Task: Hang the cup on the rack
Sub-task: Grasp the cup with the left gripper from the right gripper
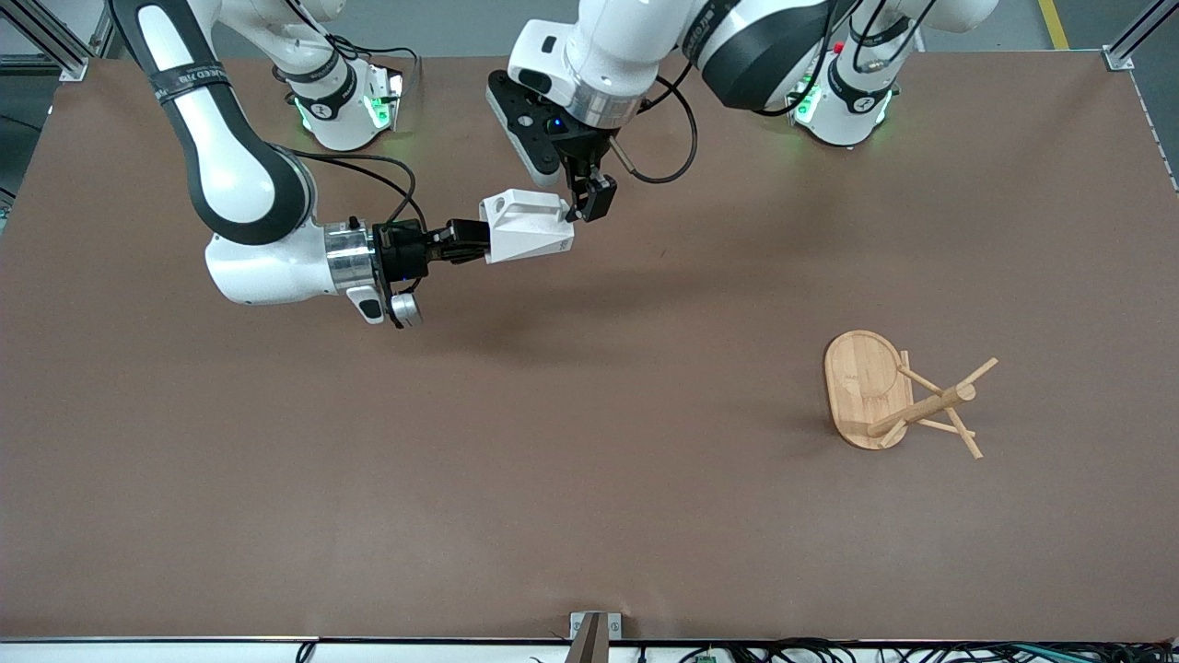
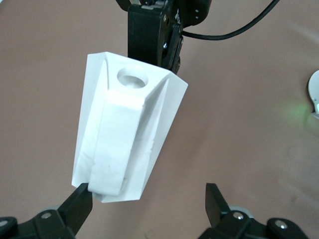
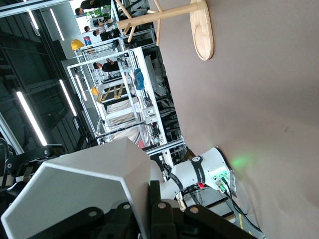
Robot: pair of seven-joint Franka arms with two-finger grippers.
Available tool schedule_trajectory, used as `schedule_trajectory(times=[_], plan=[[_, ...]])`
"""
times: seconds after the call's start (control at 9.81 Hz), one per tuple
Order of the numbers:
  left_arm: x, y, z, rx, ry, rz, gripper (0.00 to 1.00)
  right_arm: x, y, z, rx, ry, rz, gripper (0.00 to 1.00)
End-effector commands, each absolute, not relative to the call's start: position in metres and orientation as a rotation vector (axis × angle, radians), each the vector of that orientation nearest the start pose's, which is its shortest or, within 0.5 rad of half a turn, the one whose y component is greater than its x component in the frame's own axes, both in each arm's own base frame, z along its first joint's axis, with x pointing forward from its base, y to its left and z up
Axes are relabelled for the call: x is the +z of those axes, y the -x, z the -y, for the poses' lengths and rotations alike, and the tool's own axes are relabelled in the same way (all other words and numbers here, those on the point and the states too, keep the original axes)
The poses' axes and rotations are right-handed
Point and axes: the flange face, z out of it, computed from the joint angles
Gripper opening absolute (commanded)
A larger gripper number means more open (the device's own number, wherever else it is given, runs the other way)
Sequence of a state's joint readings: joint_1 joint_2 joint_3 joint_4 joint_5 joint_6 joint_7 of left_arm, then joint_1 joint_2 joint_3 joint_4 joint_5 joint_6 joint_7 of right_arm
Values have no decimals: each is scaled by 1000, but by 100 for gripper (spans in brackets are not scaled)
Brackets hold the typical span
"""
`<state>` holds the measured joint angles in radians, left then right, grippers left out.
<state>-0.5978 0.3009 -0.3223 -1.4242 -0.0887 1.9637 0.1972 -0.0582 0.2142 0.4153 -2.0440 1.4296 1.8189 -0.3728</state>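
Observation:
The white faceted cup (image 1: 527,228) hangs sideways in the air over the table's middle, toward the robots' bases. My right gripper (image 1: 472,242) is shut on its wide rim end; the right wrist view shows its fingers (image 3: 155,211) clamping the cup's wall (image 3: 84,181). My left gripper (image 1: 589,203) is open at the cup's narrow end. In the left wrist view (image 2: 147,199) one finger (image 2: 77,204) is right beside the cup (image 2: 124,124); the tab handle with its round hole (image 2: 133,78) faces that camera. The bamboo rack (image 1: 889,396) rests on the table toward the left arm's end, also showing in the right wrist view (image 3: 199,30).
The brown table (image 1: 589,479) carries nothing else. The arms' bases (image 1: 350,110) stand along its edge farthest from the front camera. A small bracket (image 1: 594,631) sits at the edge nearest that camera.

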Motion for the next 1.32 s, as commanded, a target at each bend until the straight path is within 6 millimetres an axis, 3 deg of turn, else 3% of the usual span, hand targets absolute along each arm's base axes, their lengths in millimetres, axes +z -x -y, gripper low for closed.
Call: schedule_trajectory(times=[0.0, 0.31, 1.22], plan=[[538, -433, 525, -256, 2849, -1766, 100, 384, -508, -271, 354, 1728, -26, 0], [534, -436, 527, -326, 2738, -1787, 100, 385, -507, -272, 352, 1725, -25, 0], [521, -428, 544, -343, 2723, -1845, 97, 386, -506, -276, 355, 1722, -22, 0]])
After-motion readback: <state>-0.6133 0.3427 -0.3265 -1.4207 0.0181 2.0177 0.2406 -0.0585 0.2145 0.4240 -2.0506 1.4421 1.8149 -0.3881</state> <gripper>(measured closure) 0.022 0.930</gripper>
